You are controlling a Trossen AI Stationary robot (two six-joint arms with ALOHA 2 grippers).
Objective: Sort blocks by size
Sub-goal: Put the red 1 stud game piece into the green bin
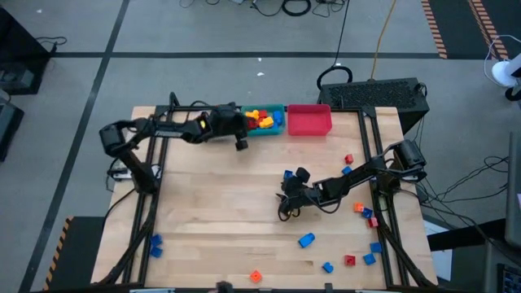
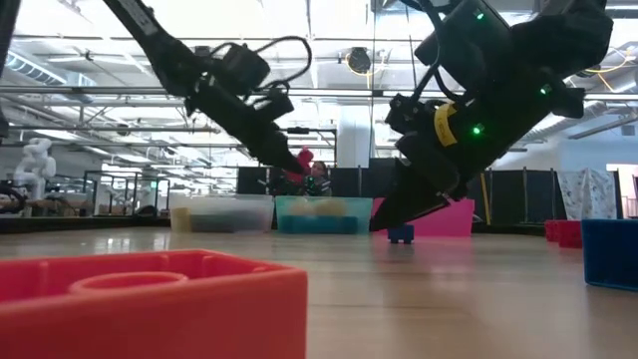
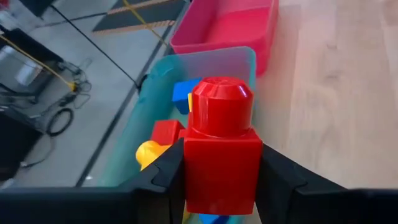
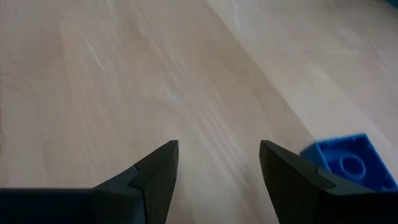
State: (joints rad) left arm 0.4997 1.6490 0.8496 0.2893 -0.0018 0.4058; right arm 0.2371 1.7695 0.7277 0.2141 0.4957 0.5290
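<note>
From above, the left gripper (image 1: 241, 143) hangs beside the teal bin (image 1: 279, 130) at the far edge, its wrist view showing a red block (image 3: 221, 155) clamped over that bin (release next), while the right gripper (image 4: 217, 165) is spread empty near a blue block (image 4: 348, 163).

I see a teal bin (image 1: 275, 128) and red bin (image 1: 309, 121) side by side at my wooden table's (image 1: 220, 212) far edge, black box (image 1: 378, 94) behind.

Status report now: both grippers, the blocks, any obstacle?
Left gripper shut on red block, over teal bin. Right gripper open, low over table, blue block beside it. Nothing in the way.
</note>
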